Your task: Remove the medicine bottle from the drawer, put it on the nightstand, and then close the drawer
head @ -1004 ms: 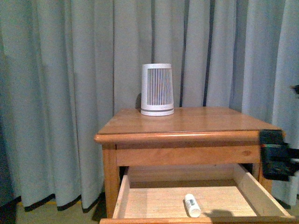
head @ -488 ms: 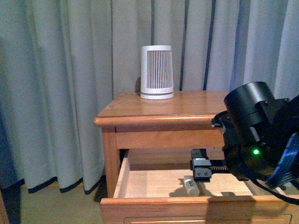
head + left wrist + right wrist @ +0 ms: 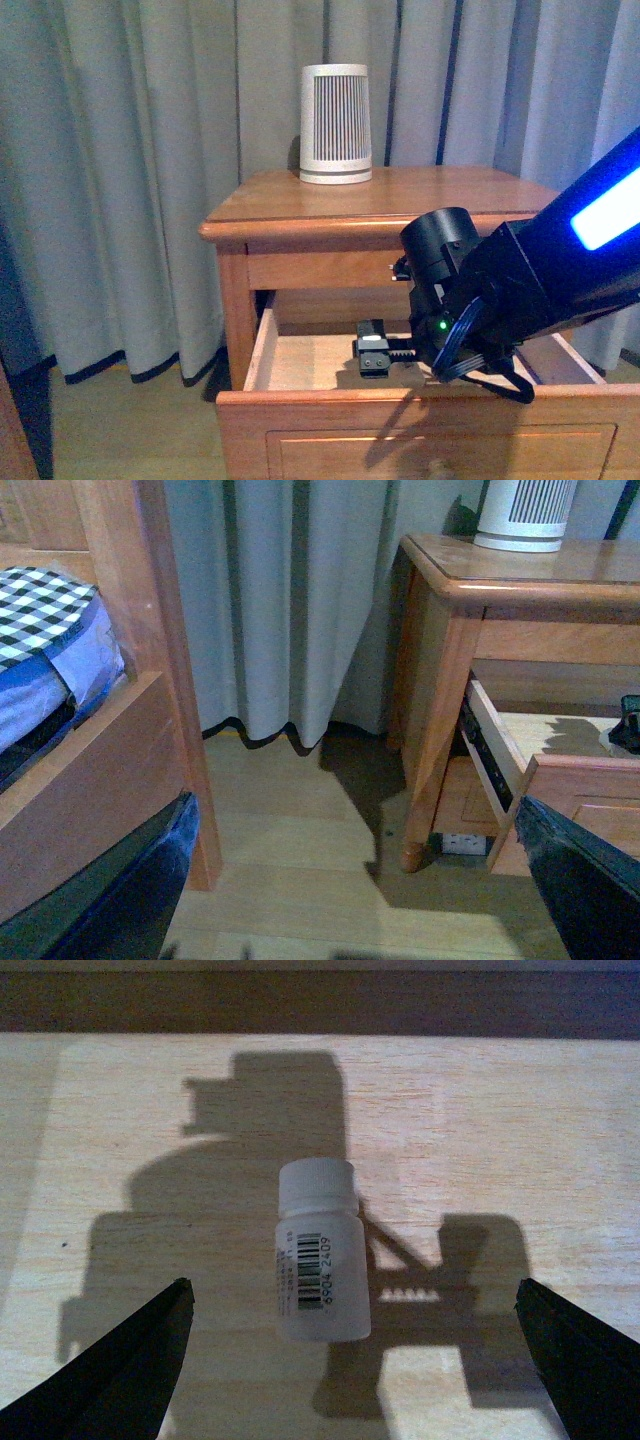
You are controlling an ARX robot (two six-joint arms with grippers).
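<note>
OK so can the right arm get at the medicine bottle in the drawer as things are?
Probably yes. The drawer stands open, the right gripper is above it, and the medicine bottle lies on its side below the open jaws, with nothing in the way.

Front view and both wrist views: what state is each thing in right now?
drawer: pulled open.
medicine bottle: lying on its side on the drawer floor, cap on, not gripped.
right gripper: open, over the drawer, above the bottle.
left gripper: open, empty, off to the side of the nightstand.
ribbed device: upright on the nightstand top.
</note>
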